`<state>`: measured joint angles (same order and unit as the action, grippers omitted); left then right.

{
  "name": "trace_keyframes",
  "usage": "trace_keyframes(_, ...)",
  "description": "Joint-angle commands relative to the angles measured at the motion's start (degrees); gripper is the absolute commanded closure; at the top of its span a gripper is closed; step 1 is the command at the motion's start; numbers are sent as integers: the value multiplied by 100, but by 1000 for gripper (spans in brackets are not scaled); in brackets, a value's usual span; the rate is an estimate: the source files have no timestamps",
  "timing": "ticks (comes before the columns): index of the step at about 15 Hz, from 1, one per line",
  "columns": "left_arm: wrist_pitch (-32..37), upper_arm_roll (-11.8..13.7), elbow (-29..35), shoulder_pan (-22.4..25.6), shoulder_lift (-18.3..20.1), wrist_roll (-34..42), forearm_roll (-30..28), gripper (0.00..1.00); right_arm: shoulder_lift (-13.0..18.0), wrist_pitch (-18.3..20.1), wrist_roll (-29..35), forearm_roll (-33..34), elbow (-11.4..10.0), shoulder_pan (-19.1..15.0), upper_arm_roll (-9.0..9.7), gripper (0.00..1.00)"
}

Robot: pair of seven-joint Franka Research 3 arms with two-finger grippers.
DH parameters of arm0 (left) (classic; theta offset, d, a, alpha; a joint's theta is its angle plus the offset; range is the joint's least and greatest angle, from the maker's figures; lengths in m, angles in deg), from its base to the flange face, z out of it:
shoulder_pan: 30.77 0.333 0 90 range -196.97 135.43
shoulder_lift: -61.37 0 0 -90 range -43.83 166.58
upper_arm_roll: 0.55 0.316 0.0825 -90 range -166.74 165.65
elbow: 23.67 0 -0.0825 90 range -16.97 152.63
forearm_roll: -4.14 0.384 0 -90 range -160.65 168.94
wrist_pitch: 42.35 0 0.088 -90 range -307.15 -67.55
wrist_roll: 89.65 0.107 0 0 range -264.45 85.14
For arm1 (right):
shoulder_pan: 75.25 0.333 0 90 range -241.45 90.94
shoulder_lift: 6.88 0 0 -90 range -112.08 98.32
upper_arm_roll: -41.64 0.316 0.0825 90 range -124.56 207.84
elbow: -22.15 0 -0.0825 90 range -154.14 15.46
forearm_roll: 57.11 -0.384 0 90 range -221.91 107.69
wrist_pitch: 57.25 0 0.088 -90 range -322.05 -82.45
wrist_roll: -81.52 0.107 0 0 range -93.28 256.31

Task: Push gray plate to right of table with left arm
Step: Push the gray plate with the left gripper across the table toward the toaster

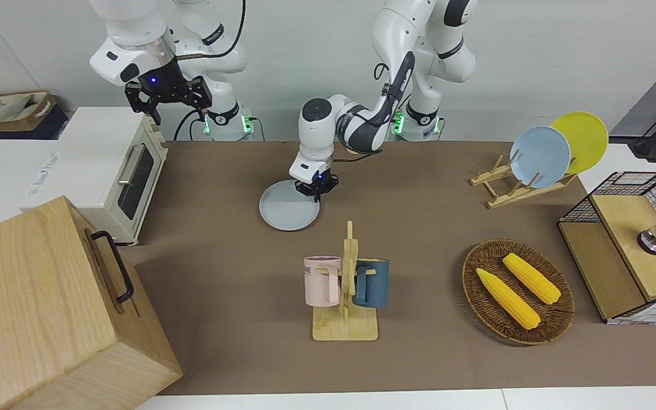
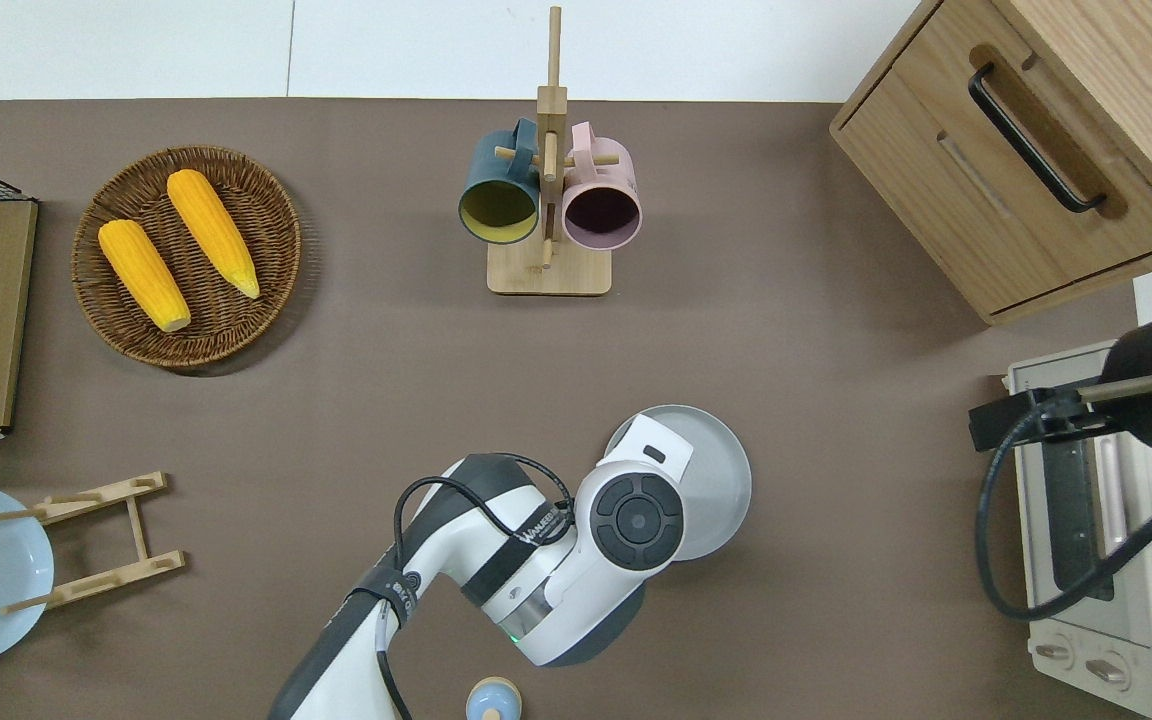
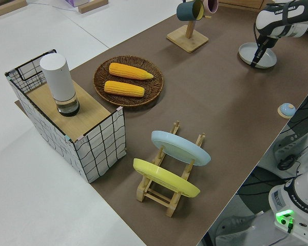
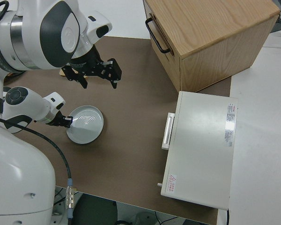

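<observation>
The gray plate [image 1: 288, 212], round, smooth and low-rimmed, lay flat on the matte brown desk [image 1: 436, 222], nearer the robots than the wooden mug rack [image 1: 346, 296]. The left gripper [image 1: 316, 192] pressed down on the plate's inner edge toward the left arm's end; its fingers were closed. The right arm was parked, its gripper [image 1: 168, 97] spread wide and holding nothing.
</observation>
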<state>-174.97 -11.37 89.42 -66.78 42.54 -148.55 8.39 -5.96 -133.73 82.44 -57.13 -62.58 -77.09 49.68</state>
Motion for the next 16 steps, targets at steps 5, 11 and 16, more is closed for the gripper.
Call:
trace_keyframes(5, 376, 45, -348, -108, -218, -122, 112, 211, 14, 89, 66, -25, 53, -115, 92, 17)
trace_keyframes(11, 948, 116, -348, -21, 54, 518, 42, 78, 14, 89, 75, -25, 53, -115, 92, 17)
trace_keyframes(16, 1492, 116, -190, 506, 625, 1519, -379, 26, 14, 89, 66, -25, 53, -107, 92, 17)
